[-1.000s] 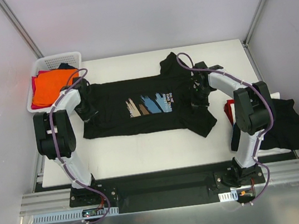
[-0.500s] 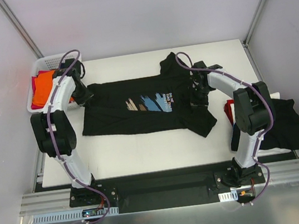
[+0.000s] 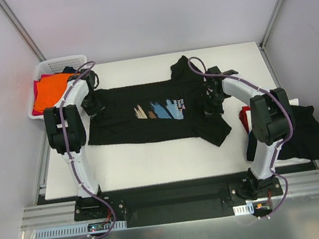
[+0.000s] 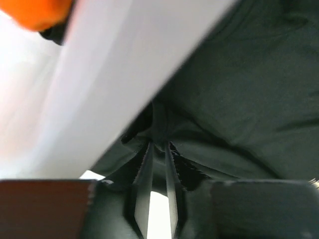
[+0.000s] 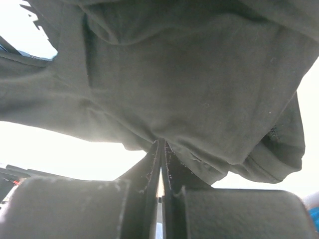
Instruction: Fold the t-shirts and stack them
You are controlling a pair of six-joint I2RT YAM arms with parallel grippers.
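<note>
T-shirt lies as before; left jaws moved slightly at its far-left corner.

From above, the light is even and soft, and the white table is bright, with only faint shadows under my arms. My left wrist view is badly blurred (a pale band smears right across it) and washes out to white at the left. In my right wrist view the black t-shirt reads grey-green against blown-out backlight, my fingers dark and soft up close
</note>
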